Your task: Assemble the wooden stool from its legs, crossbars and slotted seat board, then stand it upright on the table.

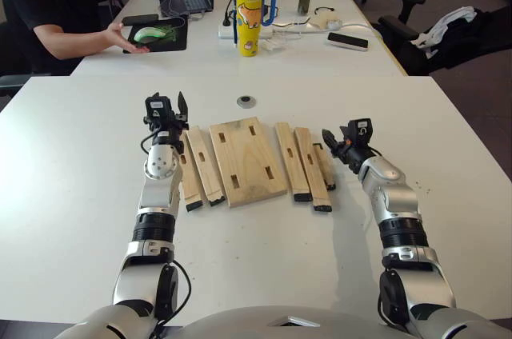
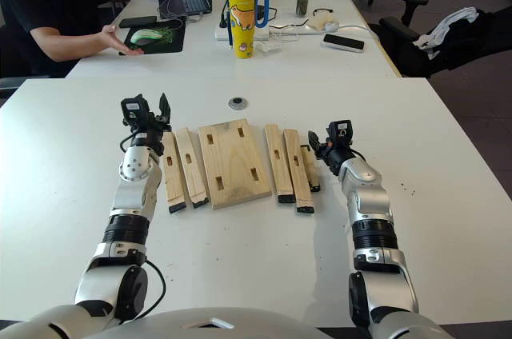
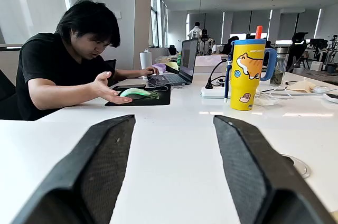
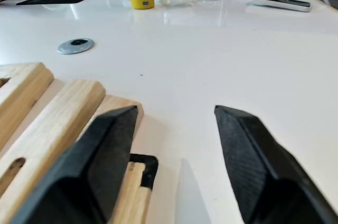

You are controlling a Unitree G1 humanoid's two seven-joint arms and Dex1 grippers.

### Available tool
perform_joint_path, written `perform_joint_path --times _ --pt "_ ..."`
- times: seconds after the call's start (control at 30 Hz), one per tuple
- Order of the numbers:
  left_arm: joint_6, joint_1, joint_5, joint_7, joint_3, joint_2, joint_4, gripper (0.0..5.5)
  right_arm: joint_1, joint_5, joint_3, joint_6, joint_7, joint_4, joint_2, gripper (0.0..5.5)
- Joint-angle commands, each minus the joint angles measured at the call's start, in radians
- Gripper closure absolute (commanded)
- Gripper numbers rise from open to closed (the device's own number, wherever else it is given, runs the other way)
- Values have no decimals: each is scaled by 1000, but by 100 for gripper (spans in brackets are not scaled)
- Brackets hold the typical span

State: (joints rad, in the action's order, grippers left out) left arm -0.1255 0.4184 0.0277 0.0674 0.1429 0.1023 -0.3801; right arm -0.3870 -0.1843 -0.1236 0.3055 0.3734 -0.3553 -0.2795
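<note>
The slotted seat board (image 1: pixel 246 160) lies flat in the middle of the white table (image 1: pixel 72 163). Two long wooden legs (image 1: pixel 200 165) lie side by side on its left. On its right lie two more long pieces (image 1: pixel 302 163) and a short crossbar (image 1: pixel 325 166) with black ends. My left gripper (image 1: pixel 168 109) stands open just beyond the far end of the left legs, holding nothing; its fingers (image 3: pixel 100 166) frame bare table. My right gripper (image 1: pixel 338 139) is open and low at the far end of the short crossbar (image 4: pixel 134 182), one finger (image 4: pixel 100 155) over the wood.
A round metal grommet (image 1: pixel 246 101) sits in the table beyond the seat board. On the far table stand a yellow tumbler (image 1: pixel 249 17), a bottle, a phone and a laptop, with a person seated there. Bare tabletop stretches to both sides and in front.
</note>
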Motion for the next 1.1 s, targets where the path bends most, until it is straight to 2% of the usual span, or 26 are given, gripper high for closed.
perform_joint_path --times 0.03,0.57,0.83,1.1 --pt "29 -27 6 15 14 0 49 274 29 11 48 42 46 62 -21 278" --pt "30 -73 15 60 43 -20 95 274 -13 21 58 109 72 -7 -59 278" --pt "42 -74 17 48 40 -11 102 274 59 -12 38 198 103 93 -86 278" --pt "62 -75 14 28 36 -2 117 274 160 1 80 277 128 197 -117 278"
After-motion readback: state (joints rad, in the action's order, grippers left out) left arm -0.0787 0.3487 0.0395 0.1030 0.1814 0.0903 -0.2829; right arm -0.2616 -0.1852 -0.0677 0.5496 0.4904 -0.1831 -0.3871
